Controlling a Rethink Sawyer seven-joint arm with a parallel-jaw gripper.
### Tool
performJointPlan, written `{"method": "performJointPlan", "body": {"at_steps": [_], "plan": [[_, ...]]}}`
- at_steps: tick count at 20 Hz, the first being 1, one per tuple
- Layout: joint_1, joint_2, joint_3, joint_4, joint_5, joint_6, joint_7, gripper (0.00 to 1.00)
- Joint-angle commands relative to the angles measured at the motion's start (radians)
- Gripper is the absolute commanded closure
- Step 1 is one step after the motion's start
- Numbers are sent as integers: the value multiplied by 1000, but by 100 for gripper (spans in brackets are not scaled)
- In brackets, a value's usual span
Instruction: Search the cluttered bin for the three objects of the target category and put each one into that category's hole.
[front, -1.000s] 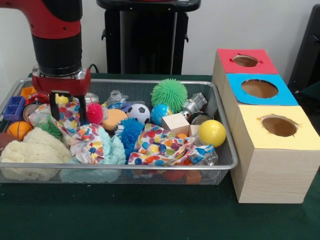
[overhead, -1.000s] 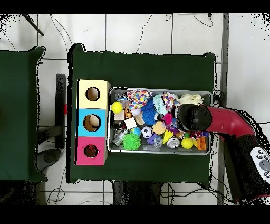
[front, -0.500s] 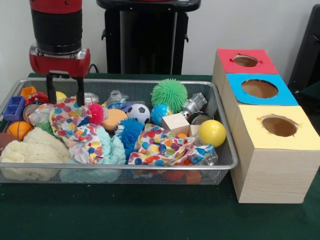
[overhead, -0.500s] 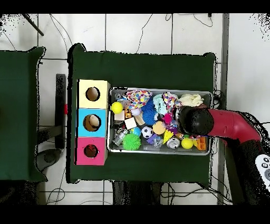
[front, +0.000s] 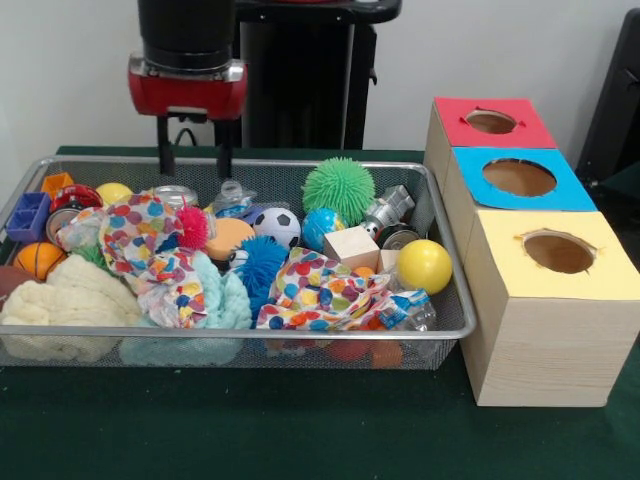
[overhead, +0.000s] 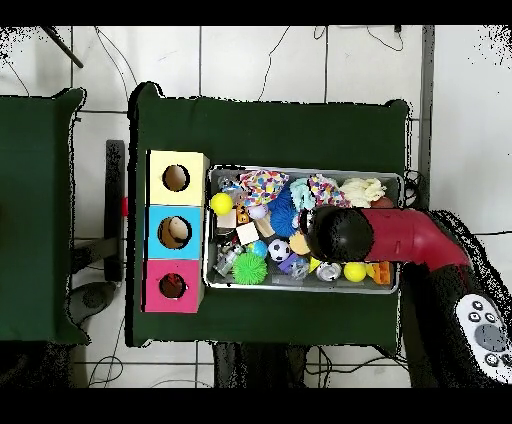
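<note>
pincer (front: 195, 160): you've got it hanging above the inside of the bin, about midway between the near and far rims, fingers spread, nothing between them, clear of the clutter.
bin (front: 452, 300): wire mesh, on the green bench (front: 300, 430), just left of the boxes in the front view.
boxes: three in a row at the right; red box (front: 490, 122) far, blue box (front: 520, 178) middle, yellow box (front: 555, 255) near. One round hole in each top.
balls: yellow ball (front: 424, 265) near the bin's right end; soccer ball (front: 277, 226) and blue ball (front: 322, 226) mid-bin, side by side; green spiky ball (front: 338, 189) behind them at the far wall; orange ball (front: 38, 259) at the left end.
cloths: dotted cloth (front: 140, 240) left of centre, a second dotted one at the near wall; cream cloth (front: 60, 305) in the near left corner.
wood cube (front: 350, 246): just left of the yellow ball.
target category: can't tell from what you see here.
overhead: arm (overhead: 400, 238) covers the middle of the bin; pincer hidden under it.
</note>
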Motion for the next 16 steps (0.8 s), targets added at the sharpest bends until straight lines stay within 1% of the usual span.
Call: {"method": "performJointPlan", "body": {"at_steps": [1, 3, 6, 10, 16], "plan": [[42, 4, 46, 114, 30, 30, -2, 0], [55, 17, 33, 103, 23, 19, 8, 0], [77, 65, 19, 75, 15, 6, 24, 0], [114, 135, 1, 44, 8, -42, 73, 0], [172, 230, -40, 12, -4, -149, 156, 0]]}}
